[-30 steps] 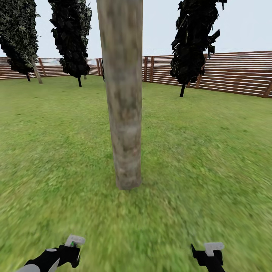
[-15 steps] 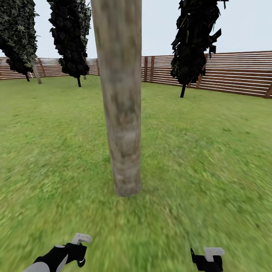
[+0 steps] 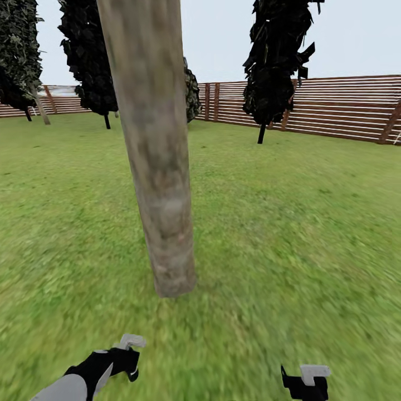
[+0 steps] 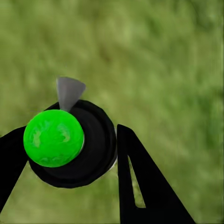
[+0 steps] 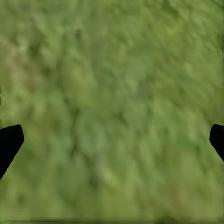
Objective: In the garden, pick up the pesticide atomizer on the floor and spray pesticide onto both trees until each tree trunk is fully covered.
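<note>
A thick mottled grey-tan tree trunk (image 3: 159, 167) rises from the lawn just ahead of me, slightly left of centre. My left gripper (image 3: 129, 361) hangs low at the view's lower left, short of the trunk's base. In the left wrist view it (image 4: 70, 161) is shut on the pesticide atomizer (image 4: 91, 149), a black round body with a bright green cap (image 4: 53, 137) and a grey nozzle (image 4: 70, 91), above grass. My right gripper (image 3: 303, 384) sits at the lower right; its fingertips (image 5: 9, 142) stand wide apart over bare grass, open and holding nothing.
Green lawn (image 3: 306, 223) spreads all around. Dark thin-stemmed cypress-like trees (image 3: 273, 67) stand behind, left and right. A brown slat fence (image 3: 345, 108) closes the back. A thin pale trunk (image 3: 40, 109) leans far off at the left by the fence.
The whole view has shifted, so the trunk now appears nearer and further left. My left gripper has risen a little and moved right in the head view; the right one looks unchanged.
</note>
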Available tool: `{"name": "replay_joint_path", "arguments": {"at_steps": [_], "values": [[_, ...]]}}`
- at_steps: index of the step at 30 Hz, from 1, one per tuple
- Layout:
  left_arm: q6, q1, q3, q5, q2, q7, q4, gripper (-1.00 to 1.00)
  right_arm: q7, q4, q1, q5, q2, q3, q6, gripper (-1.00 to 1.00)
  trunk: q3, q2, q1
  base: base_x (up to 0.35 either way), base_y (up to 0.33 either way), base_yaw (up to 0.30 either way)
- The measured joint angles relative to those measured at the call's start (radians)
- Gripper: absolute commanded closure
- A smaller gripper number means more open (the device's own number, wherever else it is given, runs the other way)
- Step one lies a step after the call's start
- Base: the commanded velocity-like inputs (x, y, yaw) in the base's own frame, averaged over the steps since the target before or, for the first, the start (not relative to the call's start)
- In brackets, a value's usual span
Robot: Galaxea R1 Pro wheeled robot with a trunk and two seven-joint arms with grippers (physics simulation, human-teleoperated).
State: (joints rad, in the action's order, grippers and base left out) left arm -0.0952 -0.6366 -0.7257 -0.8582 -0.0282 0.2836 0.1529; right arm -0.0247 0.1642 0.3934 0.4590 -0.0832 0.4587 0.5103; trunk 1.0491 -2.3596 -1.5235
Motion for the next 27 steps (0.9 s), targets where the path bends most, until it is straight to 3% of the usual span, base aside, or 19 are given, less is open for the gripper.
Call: {"name": "replay_joint_path", "arguments": {"at_steps": [1,4,5,6,7,9,11,14,18,20,25,27], "values": [[-0.001,-0.015,0.001,0.000,0.018,0.000,0.001,1.00,0.000,0.000,0.000,0.000,0.000,0.000,0.000,-1.00,0.000,0.000,0.000,0.000,0.000,-0.003],[-0.001,-0.023,0.003,-0.003,0.017,-0.001,0.008,1.00,0.000,0.000,0.000,0.000,0.000,0.001,0.000,-1.00,0.000,0.000,0.000,-0.002,0.000,-0.001],[-0.098,-0.038,-0.051,0.041,0.056,0.006,0.121,1.00,0.000,-0.001,0.000,0.000,0.000,-0.001,0.001,-1.00,0.000,0.000,0.000,-0.004,0.000,0.000],[-0.104,-0.065,-0.049,0.050,0.070,0.004,0.166,1.00,0.000,-0.001,0.000,0.001,-0.001,-0.001,0.000,-1.00,0.000,0.000,0.000,-0.002,0.000,0.000],[-0.106,-0.056,-0.046,0.044,0.076,0.003,0.167,1.00,0.000,-0.001,0.000,0.001,-0.001,-0.001,0.000,-1.00,0.000,0.000,0.000,-0.001,0.000,0.000],[-0.111,-0.065,-0.041,0.045,0.074,0.003,0.169,1.00,0.000,-0.002,0.000,0.001,-0.001,-0.001,0.000,-1.00,0.000,0.000,0.000,0.000,0.000,0.000],[-0.113,-0.072,-0.041,0.048,0.046,0.006,0.191,1.00,0.000,-0.001,0.000,0.001,-0.001,-0.001,0.000,-1.00,0.000,0.000,0.000,0.000,0.000,0.000],[-0.112,-0.070,-0.043,0.047,0.035,0.008,0.212,1.00,0.000,-0.002,0.000,0.001,-0.001,-0.001,0.000,-1.00,0.000,0.000,0.000,-0.042,0.000,0.000],[-0.104,-0.071,-0.038,0.049,0.065,0.000,0.220,1.00,0.000,-0.002,0.000,0.001,-0.001,-0.001,0.000,-1.00,0.000,0.000,-0.001,-0.235,0.000,0.000],[-0.106,-0.079,-0.037,0.049,0.107,0.003,0.220,1.00,0.000,-0.001,0.000,0.001,-0.001,-0.001,0.001,-1.00,0.000,0.000,0.000,-0.018,0.000,-0.003],[-0.117,-0.096,-0.027,0.049,0.075,0.006,0.255,1.00,-0.001,0.000,0.000,0.000,-0.001,0.001,0.001,-1.00,0.000,0.000,0.000,-0.001,0.000,-0.153],[-0.118,-0.094,-0.026,0.049,0.075,0.006,0.261,1.00,-0.001,0.000,0.000,0.000,-0.001,0.001,0.001,-1.00,0.000,0.000,0.000,0.000,0.000,-0.129]]}}
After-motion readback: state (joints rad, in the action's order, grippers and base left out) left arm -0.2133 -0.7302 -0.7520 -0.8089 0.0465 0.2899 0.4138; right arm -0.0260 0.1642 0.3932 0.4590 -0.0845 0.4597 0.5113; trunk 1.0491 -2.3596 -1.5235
